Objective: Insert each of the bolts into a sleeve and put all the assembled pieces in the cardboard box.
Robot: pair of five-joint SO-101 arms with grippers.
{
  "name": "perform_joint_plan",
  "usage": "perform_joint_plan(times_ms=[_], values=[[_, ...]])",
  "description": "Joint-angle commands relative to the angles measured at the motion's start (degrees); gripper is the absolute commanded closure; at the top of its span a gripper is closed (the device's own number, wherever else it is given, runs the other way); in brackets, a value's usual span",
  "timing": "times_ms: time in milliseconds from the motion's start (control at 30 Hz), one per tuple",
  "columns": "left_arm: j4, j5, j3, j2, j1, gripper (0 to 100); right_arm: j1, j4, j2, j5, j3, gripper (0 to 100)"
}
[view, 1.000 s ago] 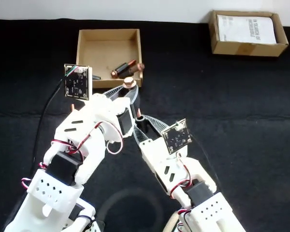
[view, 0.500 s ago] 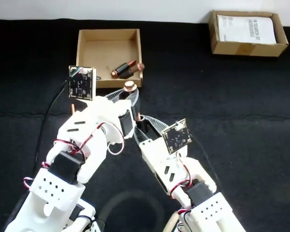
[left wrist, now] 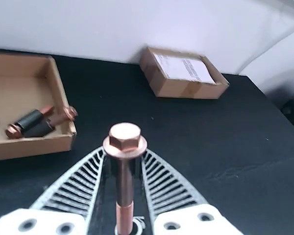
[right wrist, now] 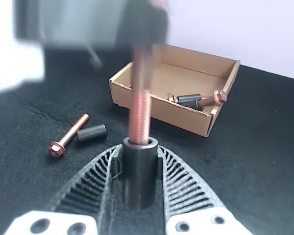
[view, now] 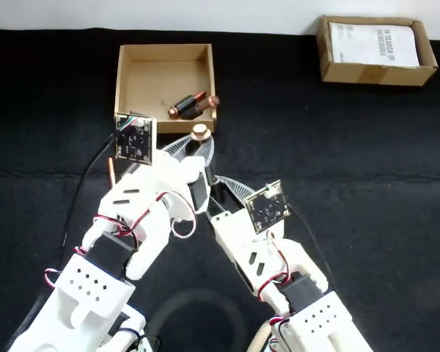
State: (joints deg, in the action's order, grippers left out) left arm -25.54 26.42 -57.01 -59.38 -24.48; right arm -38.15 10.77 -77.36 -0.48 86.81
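A: What's hidden from me?

B: The tip of your bolt [left wrist: 123, 166]. In the right wrist view its coppery shank blurs and vanishes at the mouth of the sleeve [right wrist: 139, 174]. From above, your arms cover part of that sleeve.

A: And the grips?

B: Your left gripper [left wrist: 124, 159] is clamped on the bolt, hex head uppermost, near the box [view: 125, 81]. Your right gripper [right wrist: 139, 161], with ribbed fingers, pinches the smooth dark sleeve upright. Two assembled pieces [view: 193, 105] lie in the box. A spare bolt [right wrist: 67, 134] and a spare sleeve [right wrist: 92, 133] lie on the black cloth [view: 352, 183].
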Motion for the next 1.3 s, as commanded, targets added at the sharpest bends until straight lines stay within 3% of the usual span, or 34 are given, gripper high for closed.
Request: perform_joint_plan(times_ms=[0,300,700,900,1267], values=[[1.14,0.44,0.66,0.04,-1.27,99,-0.13,-0.92,-0.22,0.18,-3.3,99.1],[-1.67,0.44,0.31,-0.31,-1.19,99,-0.04,-0.92,-0.22,0.18,-3.3,99.1],[-19.96,0.09,0.57,-0.04,-1.27,99,0.04,-0.84,-0.31,0.18,-3.38,99.1],[-22.68,0.26,3.03,-0.4,-0.84,85,2.42,-0.75,-0.31,0.18,-3.38,99.1],[-47.74,-4.4,22.46,-0.48,-0.92,85,3.12,-0.75,-0.31,0.18,-3.38,99.1]])
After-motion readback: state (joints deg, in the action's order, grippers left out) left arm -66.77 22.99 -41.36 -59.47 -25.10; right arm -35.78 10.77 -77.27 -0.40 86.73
